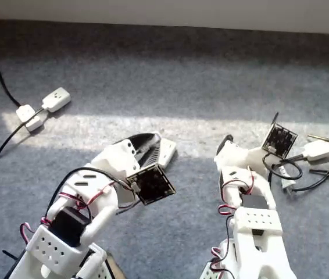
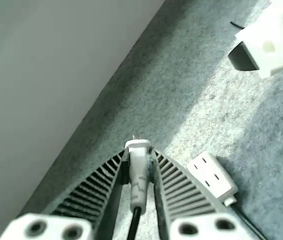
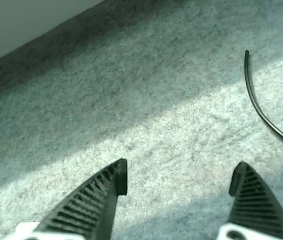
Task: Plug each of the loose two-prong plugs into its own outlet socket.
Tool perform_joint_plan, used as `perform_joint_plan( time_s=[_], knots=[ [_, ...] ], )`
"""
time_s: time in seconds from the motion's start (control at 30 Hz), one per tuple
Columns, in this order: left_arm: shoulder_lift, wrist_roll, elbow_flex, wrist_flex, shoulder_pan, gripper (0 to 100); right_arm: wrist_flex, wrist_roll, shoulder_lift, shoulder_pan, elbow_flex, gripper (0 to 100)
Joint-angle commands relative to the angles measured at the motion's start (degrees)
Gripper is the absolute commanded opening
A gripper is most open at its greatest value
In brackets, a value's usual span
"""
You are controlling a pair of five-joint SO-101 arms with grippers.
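My left gripper [image 2: 137,172] is shut on a white two-prong plug [image 2: 137,162], prongs pointing out past the fingertips and its dark cord trailing back between the fingers. A white outlet socket [image 2: 212,175] lies on the carpet just beside that gripper; in the high view this socket [image 1: 167,152] sits against the left gripper [image 1: 148,145]. My right gripper [image 3: 179,182] hangs open over bare carpet with nothing between its fingers; it sits mid-right in the high view [image 1: 225,144]. More white plug and socket pieces lie at far left [image 1: 55,100] and far right [image 1: 318,150].
Grey carpet covers the floor, with a sunlit band across the middle. A black cord [image 3: 261,110] curves over the carpet ahead of the right gripper. Another black cord [image 1: 4,87] runs at the far left. A pale wall [image 1: 164,11] bounds the far side.
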State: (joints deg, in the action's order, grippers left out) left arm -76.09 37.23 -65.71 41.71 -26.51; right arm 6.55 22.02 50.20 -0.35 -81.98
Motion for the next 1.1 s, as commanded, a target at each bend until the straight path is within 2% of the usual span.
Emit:
perform_joint_plan(
  time_s=[0.0,0.07,0.17,0.33,0.5,0.67,0.87,1.0,1.07],
  knots=[
    [10.51,4.48,8.92,1.14,7.16,1,-1.45,0.26,0.04,0.57,0.40,32.4],
    [19.65,5.63,13.14,2.37,9.71,1,-1.45,0.26,0.04,0.57,0.31,32.4],
    [33.80,7.47,21.49,8.79,10.42,1,-1.45,0.26,0.04,0.57,0.31,32.4],
    [50.07,8.70,36.79,21.19,4.70,1,-1.45,0.18,-0.04,0.48,0.13,32.4],
    [58.77,18.20,46.90,29.71,-0.92,1,-1.45,0.18,-0.04,0.48,0.04,32.4],
    [64.57,26.46,50.24,30.59,0.04,1,-1.45,0.18,-0.04,0.48,-0.04,32.4],
    [70.11,40.18,50.24,30.51,2.77,1,-4.18,0.18,-0.04,-0.84,-1.27,32.4],
    [73.54,44.84,50.59,28.66,5.05,1,-4.53,0.09,-0.04,-1.01,-2.51,32.4],
    [73.98,44.57,50.51,25.85,6.11,1,-4.53,0.09,-0.04,-1.01,-2.51,32.4]
  ],
)
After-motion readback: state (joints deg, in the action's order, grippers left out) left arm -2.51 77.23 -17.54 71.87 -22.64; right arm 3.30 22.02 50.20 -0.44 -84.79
